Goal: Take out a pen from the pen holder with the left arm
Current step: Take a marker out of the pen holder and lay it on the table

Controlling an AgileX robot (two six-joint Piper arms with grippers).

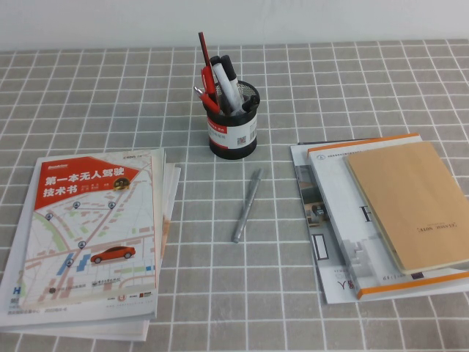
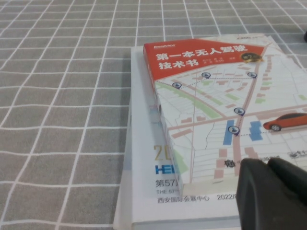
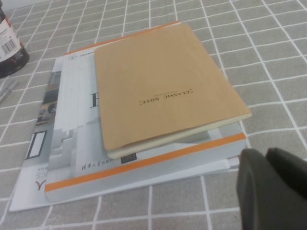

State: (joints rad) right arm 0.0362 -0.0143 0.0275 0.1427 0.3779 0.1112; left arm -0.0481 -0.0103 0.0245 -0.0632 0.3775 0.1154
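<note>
Black mesh formed the pen holder (image 1: 233,132), standing at twelve o'clock on the table (image 1: 88,95), its red and black pens (image 1: 223,73) leaning above the rim, likely easy to pinch. A grey pen (image 1: 246,206) lay at its six o'clock. The left pincer (image 2: 266,164), shut and empty, hung over the red book (image 2: 211,96) at eight o'clock, seemingly parked; the right pincer (image 3: 266,154), likewise closed, sat by the tan notebook (image 3: 163,91) at four o'clock

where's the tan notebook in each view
high view: tan notebook at right, atop the book stack.
left wrist view: not in it; shut left gripper over the red book.
right wrist view: centre; shut right gripper beside the stack.
shared landmark: grey checked cloth, in all three.
</note>
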